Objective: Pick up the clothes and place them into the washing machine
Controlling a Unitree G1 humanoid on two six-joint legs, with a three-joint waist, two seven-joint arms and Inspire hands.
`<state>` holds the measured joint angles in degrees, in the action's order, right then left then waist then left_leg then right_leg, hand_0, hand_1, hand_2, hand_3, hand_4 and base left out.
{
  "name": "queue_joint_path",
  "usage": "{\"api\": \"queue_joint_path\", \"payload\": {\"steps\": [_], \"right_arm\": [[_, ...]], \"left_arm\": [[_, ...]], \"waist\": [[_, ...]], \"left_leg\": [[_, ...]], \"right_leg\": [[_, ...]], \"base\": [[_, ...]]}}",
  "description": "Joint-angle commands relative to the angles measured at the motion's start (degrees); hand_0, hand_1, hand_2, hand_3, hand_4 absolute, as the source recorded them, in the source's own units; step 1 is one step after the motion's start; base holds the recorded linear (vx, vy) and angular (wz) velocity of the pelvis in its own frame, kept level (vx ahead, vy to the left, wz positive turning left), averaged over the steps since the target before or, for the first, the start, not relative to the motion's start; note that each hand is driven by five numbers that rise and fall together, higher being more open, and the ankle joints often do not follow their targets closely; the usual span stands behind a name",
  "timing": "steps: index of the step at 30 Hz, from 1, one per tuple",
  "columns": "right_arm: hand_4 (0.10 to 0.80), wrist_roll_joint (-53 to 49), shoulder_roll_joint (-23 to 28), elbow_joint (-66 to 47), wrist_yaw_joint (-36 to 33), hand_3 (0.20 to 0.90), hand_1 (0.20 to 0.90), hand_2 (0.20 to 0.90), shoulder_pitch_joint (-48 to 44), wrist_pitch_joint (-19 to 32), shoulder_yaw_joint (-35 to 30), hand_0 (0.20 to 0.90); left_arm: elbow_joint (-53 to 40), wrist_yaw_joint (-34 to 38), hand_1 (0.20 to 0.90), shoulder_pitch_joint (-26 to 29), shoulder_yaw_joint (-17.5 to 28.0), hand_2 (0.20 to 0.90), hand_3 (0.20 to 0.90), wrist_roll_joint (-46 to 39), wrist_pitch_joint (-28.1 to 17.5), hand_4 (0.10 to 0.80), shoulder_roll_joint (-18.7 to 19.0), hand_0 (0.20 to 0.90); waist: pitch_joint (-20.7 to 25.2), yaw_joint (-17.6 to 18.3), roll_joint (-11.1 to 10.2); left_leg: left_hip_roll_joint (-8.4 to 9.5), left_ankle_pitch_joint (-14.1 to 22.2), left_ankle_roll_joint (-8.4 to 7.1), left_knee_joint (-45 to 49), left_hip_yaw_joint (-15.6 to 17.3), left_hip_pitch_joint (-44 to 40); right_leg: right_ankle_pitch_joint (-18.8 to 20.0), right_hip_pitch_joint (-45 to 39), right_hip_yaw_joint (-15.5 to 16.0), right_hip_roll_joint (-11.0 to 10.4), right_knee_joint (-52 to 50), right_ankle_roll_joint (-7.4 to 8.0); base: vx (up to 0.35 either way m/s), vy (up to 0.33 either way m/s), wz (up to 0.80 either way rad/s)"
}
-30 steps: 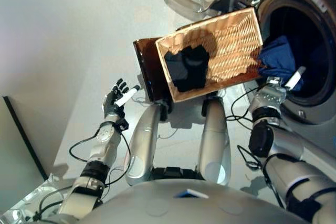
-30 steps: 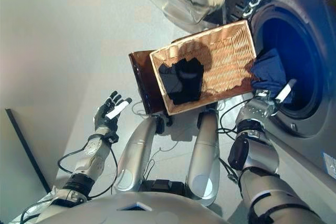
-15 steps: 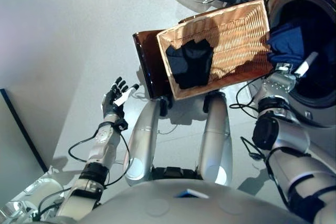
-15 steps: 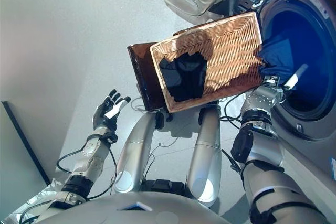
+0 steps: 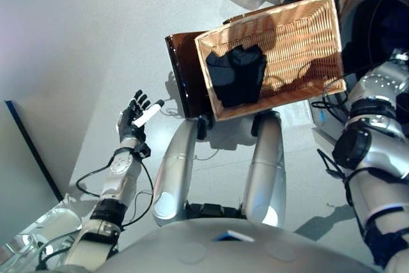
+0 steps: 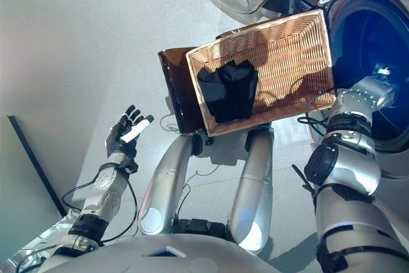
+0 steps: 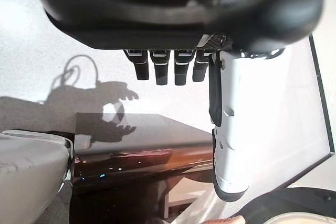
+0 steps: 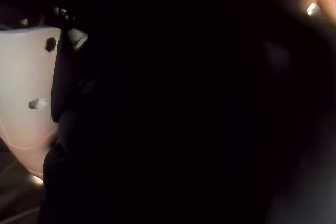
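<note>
Left hand [image 5: 132, 114] raised over the floor, fingers straight, holding nothing. Right hand [image 8: 31, 98] reaching inside washing machine [image 6: 358, 36]; finger state impossible to tell. 1 black garment [image 5: 235, 75] lying in wicker basket [image 5: 307, 36].

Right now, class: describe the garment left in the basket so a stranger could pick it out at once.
Find the washing machine with its open round door. Beside that opening stands a rectangular wicker basket on a dark brown stand. The black garment lies crumpled in the basket's end farther from the machine, the only dark thing on the pale weave.
</note>
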<state>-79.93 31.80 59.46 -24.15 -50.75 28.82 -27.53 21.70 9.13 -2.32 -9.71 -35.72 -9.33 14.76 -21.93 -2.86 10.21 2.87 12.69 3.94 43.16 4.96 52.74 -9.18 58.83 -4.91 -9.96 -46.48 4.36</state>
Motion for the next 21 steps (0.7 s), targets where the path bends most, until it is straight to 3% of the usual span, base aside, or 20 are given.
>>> {"api": "queue_joint_path", "payload": {"steps": [1,21], "right_arm": [[0.300,3.9,7.7,-1.8,-0.6,0.200,0.200,0.200,-0.6,4.0,1.6,0.200],[0.300,5.0,10.3,-2.7,-4.0,0.200,0.200,0.200,-0.9,6.0,0.5,0.200]], "left_arm": [[-4.1,0.8,0.900,-4.0,2.4,0.900,0.900,-0.7,-4.5,0.800,3.7,0.900],[-5.5,3.1,0.900,-4.4,4.4,0.900,0.900,-1.3,-4.9,0.800,4.3,0.900]], "waist": [[3.7,0.2,1.0],[3.8,0.8,0.4]], "left_leg": [[0.83,6.0,-2.18,4.6,1.3,-1.1],[0.51,8.4,-1.83,9.2,1.8,2.2]], "right_leg": [[-1.1,-1.2,0.2,2.1,-1.0,-1.86],[-2.9,2.5,-0.2,3.0,-5.5,-2.70]], "base": [[0.000,0.000,0.00],[-0.002,0.001,0.00]]}}
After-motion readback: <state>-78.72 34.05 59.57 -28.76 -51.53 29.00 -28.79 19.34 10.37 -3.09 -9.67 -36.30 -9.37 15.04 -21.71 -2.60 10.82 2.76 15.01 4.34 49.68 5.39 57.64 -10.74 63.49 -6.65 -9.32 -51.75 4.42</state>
